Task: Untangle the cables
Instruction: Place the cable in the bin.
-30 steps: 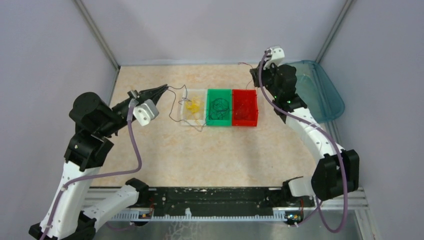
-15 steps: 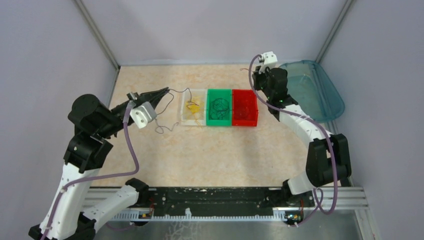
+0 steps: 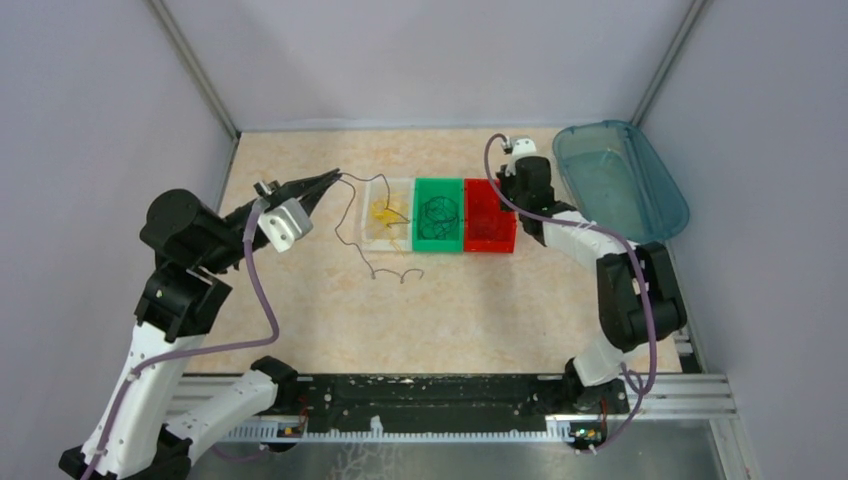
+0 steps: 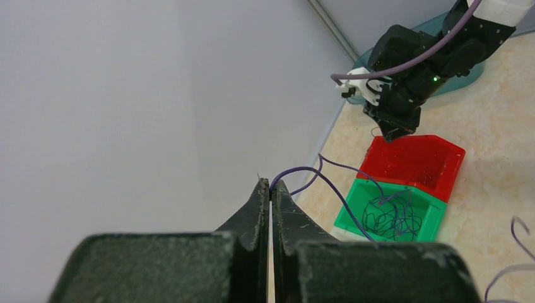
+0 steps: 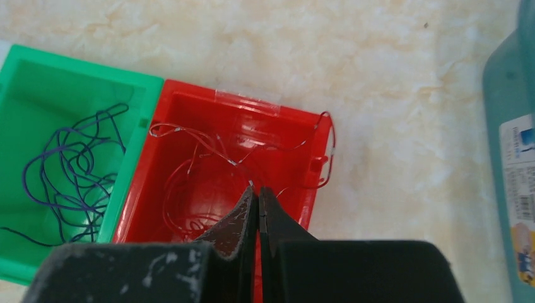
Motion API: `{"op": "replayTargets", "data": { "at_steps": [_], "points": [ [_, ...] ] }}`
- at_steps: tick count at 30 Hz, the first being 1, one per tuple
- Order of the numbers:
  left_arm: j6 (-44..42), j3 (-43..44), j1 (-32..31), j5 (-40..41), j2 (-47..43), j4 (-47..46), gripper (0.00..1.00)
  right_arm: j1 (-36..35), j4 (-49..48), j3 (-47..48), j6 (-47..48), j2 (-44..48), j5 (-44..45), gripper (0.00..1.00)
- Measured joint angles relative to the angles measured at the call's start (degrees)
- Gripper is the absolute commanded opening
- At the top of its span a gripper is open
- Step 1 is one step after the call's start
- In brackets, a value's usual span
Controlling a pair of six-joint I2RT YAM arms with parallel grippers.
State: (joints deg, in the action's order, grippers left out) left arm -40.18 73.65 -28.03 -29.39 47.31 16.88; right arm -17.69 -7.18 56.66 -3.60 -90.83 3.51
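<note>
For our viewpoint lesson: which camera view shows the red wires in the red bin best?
The right wrist view: it looks down into the red bin, so the red wires show as distinct loops. The top external view shows only faint lines there; the left wrist view shows the bin but no clear wires.

On the table (image 3: pixel 450 320) a left bin (image 3: pixel 387 246), a middle bin (image 3: pixel 438 244) and a right bin (image 3: pixel 490 243) sit side by side, with wires (image 3: pixel 438 212) in each. A tub (image 3: pixel 668 190) sits to their right. One loose wire (image 3: pixel 372 272) trails before the left bin.
</note>
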Motion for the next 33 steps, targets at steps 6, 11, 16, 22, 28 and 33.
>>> {"op": "replayTargets", "data": {
  "at_steps": [6, 11, 16, 22, 28, 33],
  "points": [
    [0.1, 0.0, 0.0, 0.3, -0.2, -0.9, 0.00, -2.4, 1.4, 0.4, -1.2, -4.9, 0.5, 0.01],
    [0.1, 0.0, 0.0, 0.3, -0.2, -1.1, 0.00, -4.4, 3.0, 0.9, -2.0, -9.1, 1.3, 0.08],
    [0.1, 0.0, 0.0, 0.3, -0.2, -1.3, 0.00, -5.1, 5.1, 1.7, -2.9, -10.0, 2.8, 0.45],
    [0.1, -1.2, 0.0, 0.3, -0.1, -2.6, 0.00, -5.6, 6.0, 2.3, -3.7, -3.5, 3.1, 0.57],
    [0.6, -2.3, 0.0, 0.3, 2.3, -4.4, 0.00, -5.6, 5.4, 3.6, -4.5, 7.1, 2.1, 0.57],
    [2.3, -3.0, 0.0, 0.3, 6.1, -8.0, 0.00, -5.6, 4.5, 2.2, -5.5, 13.1, 0.7, 0.60]
  ]
}}
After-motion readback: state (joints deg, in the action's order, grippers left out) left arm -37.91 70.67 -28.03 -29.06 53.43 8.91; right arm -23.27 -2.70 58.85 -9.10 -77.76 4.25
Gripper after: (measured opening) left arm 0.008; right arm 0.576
